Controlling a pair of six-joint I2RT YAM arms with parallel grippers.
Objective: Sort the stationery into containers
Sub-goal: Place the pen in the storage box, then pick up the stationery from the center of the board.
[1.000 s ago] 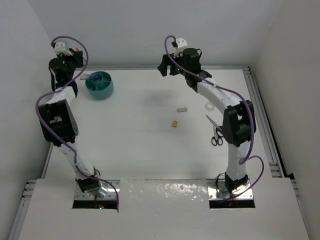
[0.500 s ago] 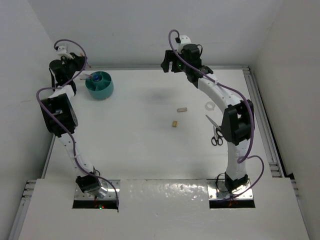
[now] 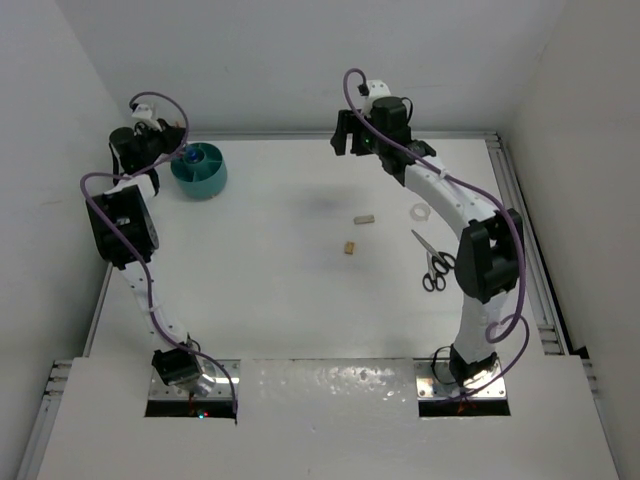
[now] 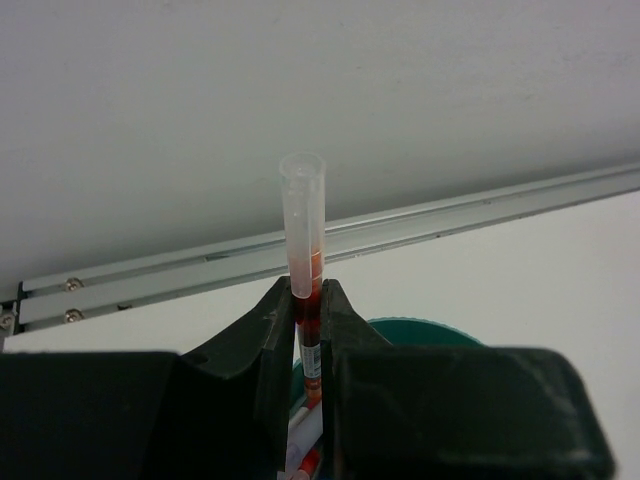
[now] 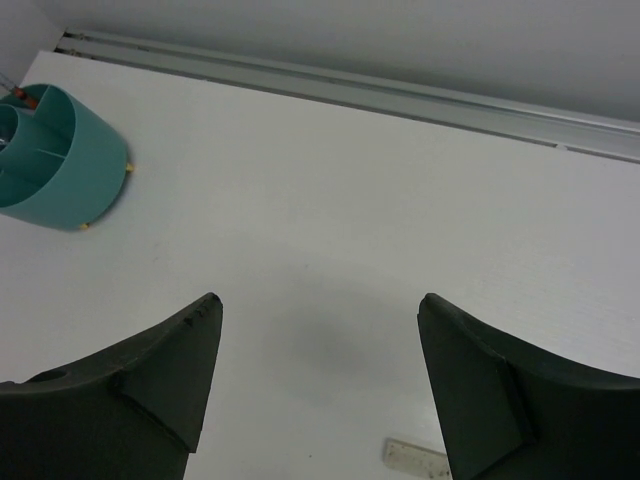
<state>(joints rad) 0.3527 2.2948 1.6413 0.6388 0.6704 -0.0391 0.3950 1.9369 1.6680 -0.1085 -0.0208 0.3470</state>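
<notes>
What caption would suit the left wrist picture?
Left gripper clamped on a red pen, teal tub just beyond.

Tub point(image 3: 205, 182): round, teal, inner dividers; stands upright at the table's far left, near the back rail.
Red pen point(image 4: 303, 215): thin, clear cap; upright, clamped in the left gripper point(image 4: 305, 290), lower end over the tub.
Bottle point(image 3: 190, 157): blue cap shows inside the tub.
Scissors point(image 3: 434, 265): black handles; flat at the right, tips pointing away.
Tape point(image 3: 419, 212): white ring, flat, just beyond the scissors' tips.
Eraser point(image 3: 349, 247): tan block, mid-table.
Bar point(image 3: 364, 218): pale, short; near the eraser, apart from it.
</notes>
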